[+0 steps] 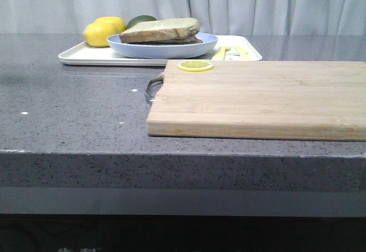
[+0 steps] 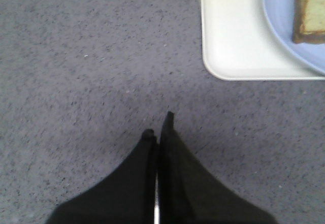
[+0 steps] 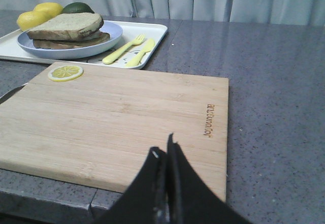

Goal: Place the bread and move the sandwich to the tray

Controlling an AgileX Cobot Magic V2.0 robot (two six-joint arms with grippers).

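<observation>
Both jaws are pressed together and empty: the left gripper (image 2: 158,125) over bare tabletop (image 2: 91,82), the right gripper (image 3: 163,150) over the wooden cutting board (image 3: 127,117). Topped by the bread (image 1: 161,29), the sandwich (image 1: 163,39) sits on the tray (image 1: 91,55), beside two lemons (image 1: 103,31).

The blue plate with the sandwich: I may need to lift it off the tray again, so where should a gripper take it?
Probably the plate's bare rim on the cutlery side, approached from the right. The sandwich covers the middle, lemons crowd the far-left side, and the rim flares up above the tray, leaving a lip to pinch.
</observation>
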